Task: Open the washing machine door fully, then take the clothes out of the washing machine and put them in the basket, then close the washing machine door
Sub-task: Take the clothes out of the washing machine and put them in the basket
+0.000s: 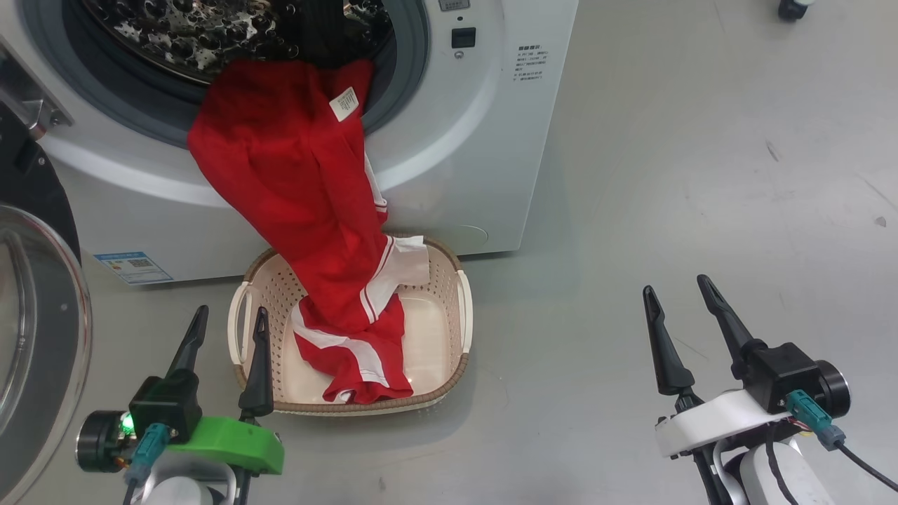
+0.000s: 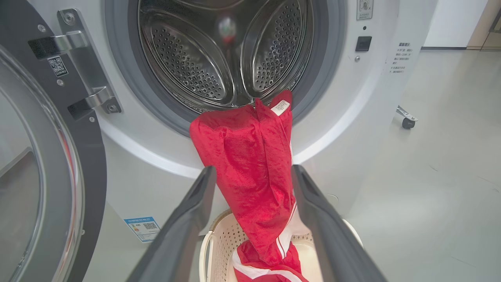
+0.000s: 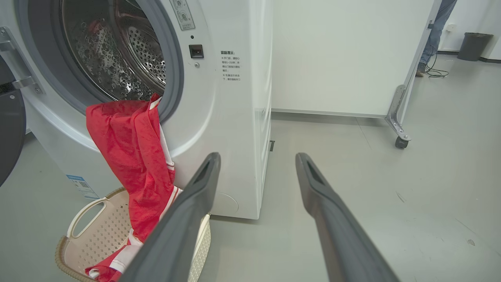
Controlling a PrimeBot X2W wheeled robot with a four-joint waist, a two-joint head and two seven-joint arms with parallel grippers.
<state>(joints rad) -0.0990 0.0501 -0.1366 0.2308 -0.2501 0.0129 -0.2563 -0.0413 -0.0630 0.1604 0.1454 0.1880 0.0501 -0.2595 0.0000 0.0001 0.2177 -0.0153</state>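
Observation:
The white washing machine [image 1: 463, 175] stands with its drum uncovered. Its door [image 1: 35, 315] is swung wide to the left, black rim and glass bowl facing me. Red clothes [image 1: 302, 182] with white stripes hang from the drum's lip down into the cream basket [image 1: 459, 319] on the floor just in front. A white label shows near the top of the clothes [image 2: 250, 164]. My left gripper [image 1: 230, 324] is open and empty, by the basket's left handle. My right gripper [image 1: 677, 289] is open and empty over bare floor, well right of the basket [image 3: 90, 231].
A white panel on castors [image 3: 399, 135] stands behind and right of the washing machine [image 3: 231, 129]. A person's leg [image 3: 430, 35] and a dark bin [image 3: 474, 46] are at the far right. Grey floor stretches to the right of the machine.

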